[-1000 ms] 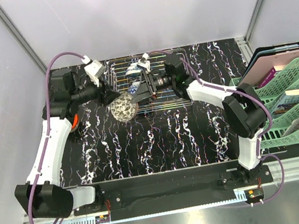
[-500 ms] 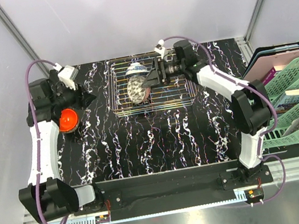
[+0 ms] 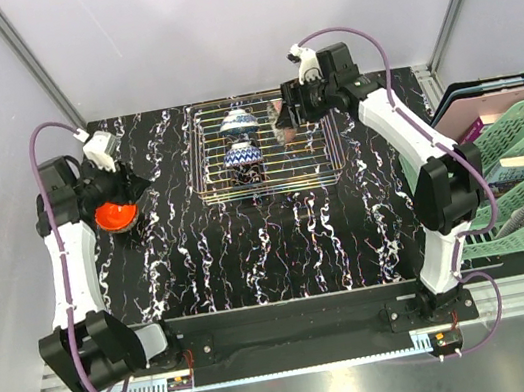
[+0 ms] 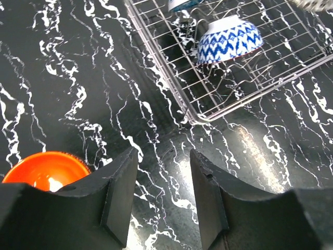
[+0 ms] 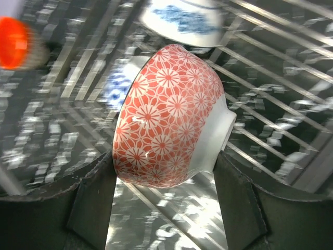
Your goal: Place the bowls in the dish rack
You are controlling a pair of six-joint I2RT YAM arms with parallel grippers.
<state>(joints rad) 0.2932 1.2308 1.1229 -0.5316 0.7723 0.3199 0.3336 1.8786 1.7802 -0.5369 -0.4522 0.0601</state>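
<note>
The wire dish rack [image 3: 310, 152] sits at the back centre of the table. Two blue-and-white bowls [image 3: 237, 122] [image 3: 243, 156] stand on edge in it. My right gripper [image 3: 283, 123] is over the rack's right half, shut on a red floral bowl [image 5: 166, 114] held on its side above the wires [image 5: 270, 120]. An orange bowl [image 3: 115, 216] sits on the table at the left. My left gripper [image 3: 135, 188] is open and empty just right of it. The left wrist view shows the orange bowl [image 4: 44, 169], the rack corner [image 4: 195, 117] and the zigzag blue bowl [image 4: 229, 39].
Green stacked plastic trays [image 3: 523, 180] with papers and folders stand at the right edge. Frame posts and white walls close in the back and sides. The black marbled tabletop [image 3: 281, 243] lies in front of the rack.
My right gripper carried the red floral bowl from the rack's front left across to its right back. My left gripper drew back left from the rack to beside the orange bowl.
</note>
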